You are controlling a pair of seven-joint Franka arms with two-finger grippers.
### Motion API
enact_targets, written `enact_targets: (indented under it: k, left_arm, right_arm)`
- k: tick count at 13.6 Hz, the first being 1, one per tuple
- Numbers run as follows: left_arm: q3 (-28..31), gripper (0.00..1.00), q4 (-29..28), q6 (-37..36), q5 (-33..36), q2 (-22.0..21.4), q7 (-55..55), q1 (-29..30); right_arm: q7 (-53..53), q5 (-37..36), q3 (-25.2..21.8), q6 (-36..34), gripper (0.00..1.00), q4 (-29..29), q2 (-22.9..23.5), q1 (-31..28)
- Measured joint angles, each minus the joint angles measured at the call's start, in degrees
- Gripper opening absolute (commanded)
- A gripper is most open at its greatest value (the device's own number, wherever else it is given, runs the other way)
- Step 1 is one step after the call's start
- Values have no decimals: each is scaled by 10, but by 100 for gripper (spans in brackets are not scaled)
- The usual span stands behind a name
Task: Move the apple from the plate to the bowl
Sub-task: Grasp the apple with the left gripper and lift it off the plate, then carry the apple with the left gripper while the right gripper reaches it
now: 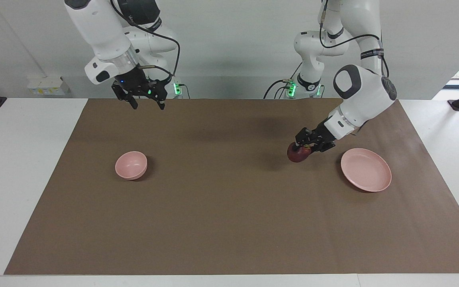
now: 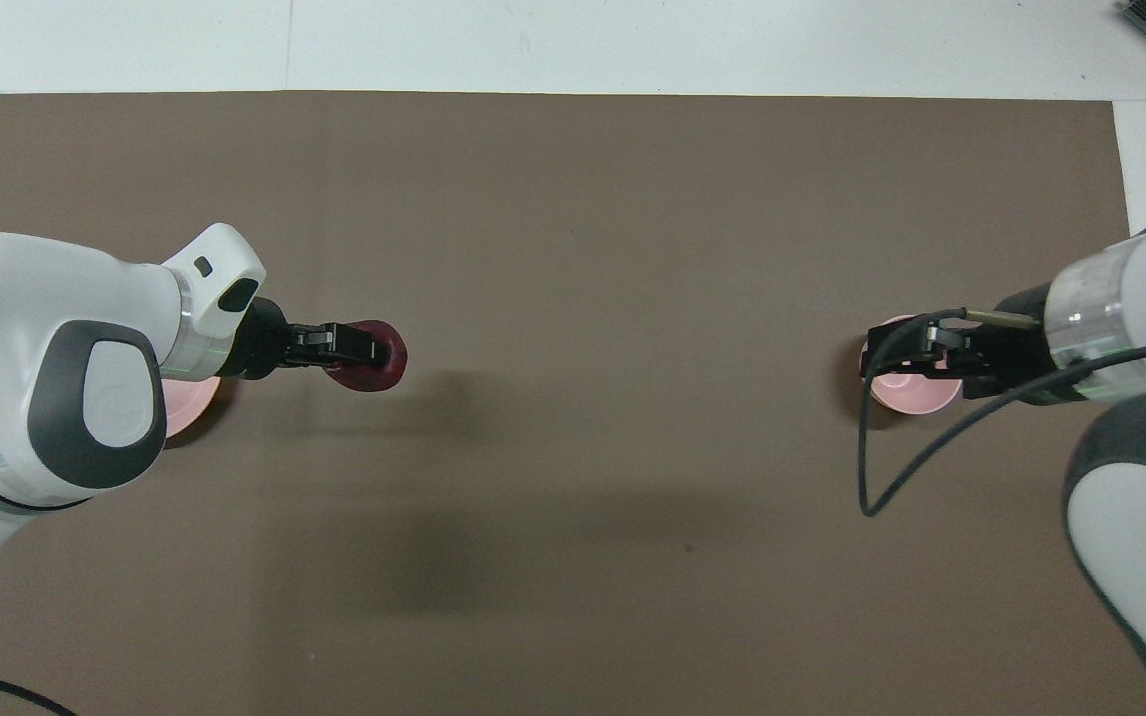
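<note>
Apple [image 1: 298,153] is off the plate [image 1: 366,175], gripped in my left pincer [image 1: 308,146] mid-frame; bowl [image 1: 131,165] at lower left awaits it. Right pincer [image 1: 143,98] hangs spread, upper left.

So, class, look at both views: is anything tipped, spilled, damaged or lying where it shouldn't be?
Nothing stands out. The plate lies flat and bare, and the bowl stands upright toward the right arm's end. The left gripper holds the apple over the brown mat. The right gripper hangs open in the air.
</note>
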Motion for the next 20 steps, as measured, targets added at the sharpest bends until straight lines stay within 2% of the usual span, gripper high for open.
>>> enact_targets:
  k: [4, 7, 9, 12, 15, 20]
  left_arm:
    - [-44, 0, 0, 21, -125, 0, -6, 0]
    - [-97, 0, 0, 99, -208, 0, -7, 0]
    - [-134, 0, 0, 140, -251, 0, -8, -1]
    - [-170, 0, 0, 171, -295, 0, -9, -1]
    - [-205, 0, 0, 216, -325, 0, -9, -1]
    - [-228, 0, 5, 242, -336, 0, -10, -1]
  right_arm:
    - [122, 69, 1, 36, 100, -28, 15, 33]
    - [216, 134, 1, 53, 100, -34, 34, 47]
    - [277, 199, 1, 95, 100, -51, 47, 60]
    - [351, 286, 0, 138, 100, -63, 68, 64]
    - [385, 379, -5, 147, 100, -65, 82, 49]
    - [396, 421, -4, 155, 100, -66, 110, 50]
